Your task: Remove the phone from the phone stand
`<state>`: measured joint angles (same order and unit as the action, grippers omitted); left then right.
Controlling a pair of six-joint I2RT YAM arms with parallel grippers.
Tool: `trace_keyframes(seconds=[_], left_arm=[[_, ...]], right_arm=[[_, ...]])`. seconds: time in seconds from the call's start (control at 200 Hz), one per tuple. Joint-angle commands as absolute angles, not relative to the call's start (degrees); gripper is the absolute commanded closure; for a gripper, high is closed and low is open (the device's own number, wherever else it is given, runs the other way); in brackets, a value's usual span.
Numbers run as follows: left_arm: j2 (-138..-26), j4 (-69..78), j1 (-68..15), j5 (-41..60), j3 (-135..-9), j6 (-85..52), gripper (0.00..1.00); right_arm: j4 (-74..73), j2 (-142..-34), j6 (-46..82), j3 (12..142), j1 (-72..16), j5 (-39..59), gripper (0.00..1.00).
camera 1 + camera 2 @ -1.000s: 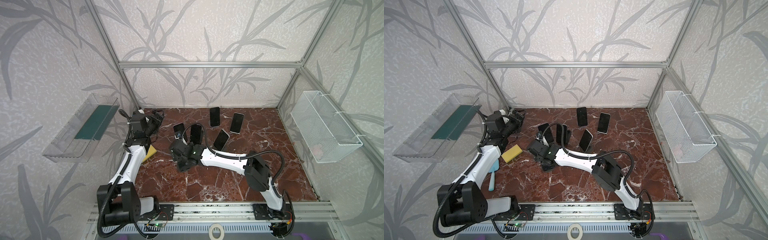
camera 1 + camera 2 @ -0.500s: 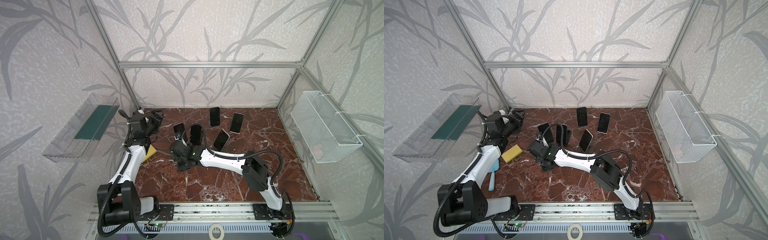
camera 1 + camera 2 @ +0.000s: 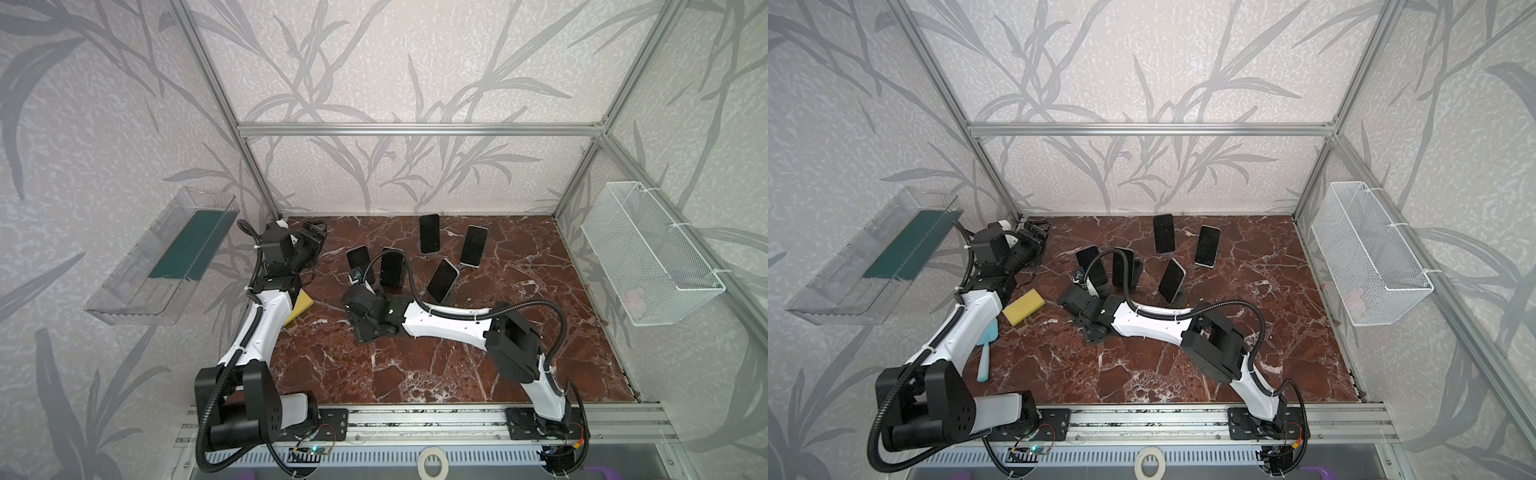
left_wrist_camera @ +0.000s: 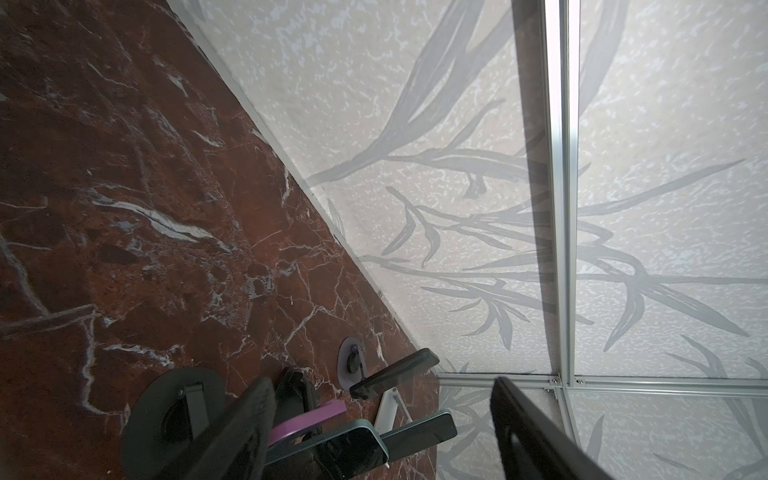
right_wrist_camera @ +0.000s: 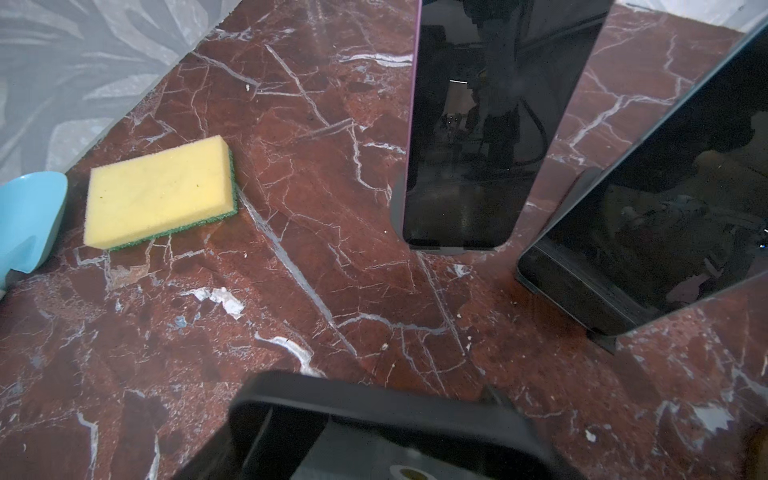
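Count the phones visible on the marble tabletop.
5. Leftmost phone and neighbour phone side by side left of centre; middle phone right of them; rear phone and rear-right phone farther back. Right arm may hide more.

A yellow sponge with a green scouring base lies flat on the red-brown, white-veined marble bench. Just beside the sponge, toward the front, a pale blue scoop lies flat with its handle pointing at the bench's front edge. Left of the sponge and higher up, a clear tray hangs on the side wall with a dark green mat in it. Well right of the sponge, across the bench, a white wire basket hangs on the opposite wall, with something pinkish and blurred inside. Well in front of the sponge, past the bench edge, lies a white tape roll.
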<state>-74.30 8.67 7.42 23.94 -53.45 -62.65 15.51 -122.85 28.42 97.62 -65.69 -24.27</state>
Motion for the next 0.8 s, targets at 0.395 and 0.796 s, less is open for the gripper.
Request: trace_keyframes(seconds=[0.395,0.796], left_arm=[[-74.4,11.4,7.7,24.8,-52.8,-63.0,0.18],[-74.7,16.5,7.6,26.4,-51.7,-64.2,0.20]], right_arm=[[7.8,-115.5,25.1,92.6,-66.2,-21.8,0.32],[7.0,-111.8,24.3,90.7,-66.2,-21.7,0.32]])
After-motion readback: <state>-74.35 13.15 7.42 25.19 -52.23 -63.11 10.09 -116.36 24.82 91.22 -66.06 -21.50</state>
